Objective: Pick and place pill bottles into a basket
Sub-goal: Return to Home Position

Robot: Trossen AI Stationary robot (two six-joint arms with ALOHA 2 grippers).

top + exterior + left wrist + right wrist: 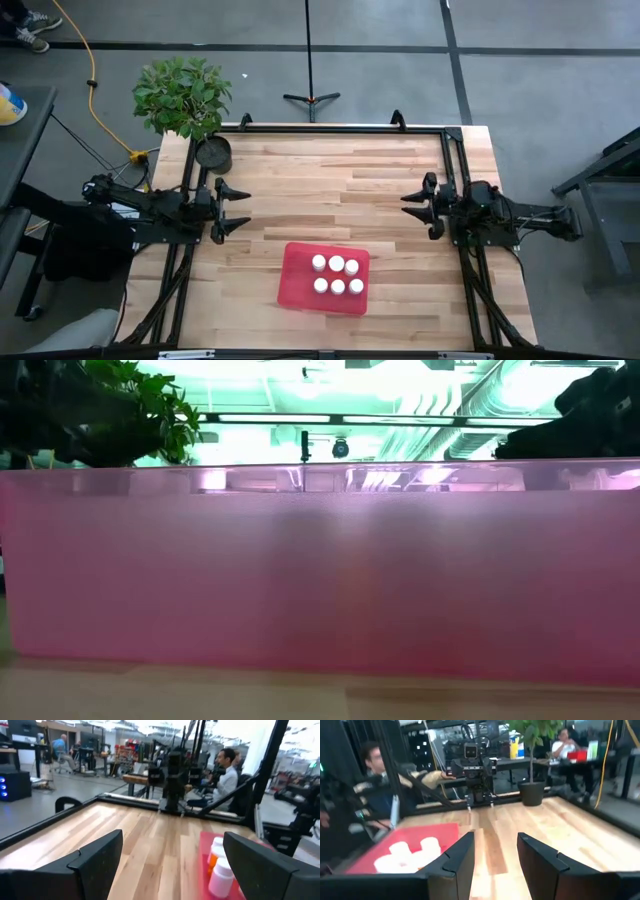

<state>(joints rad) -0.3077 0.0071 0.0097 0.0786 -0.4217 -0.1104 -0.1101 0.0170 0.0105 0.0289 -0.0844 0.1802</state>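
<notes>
bottles: 6 small white-capped cylindrical pill bottles [338, 286], 2 rows of 3, all standing inside the basket
basket: flat red rectangular plastic basket [296, 290], near front edge of pale wooden counter [330, 180], between both arms
left tool [244, 208]: fingers spread wide, empty, left side of counter, well apart from basket
right tool [407, 206]: fingers apart, empty, right side
step: homing, looks nearly parked
tip: retract level and slow, no sweep over caps or basket walls
</notes>
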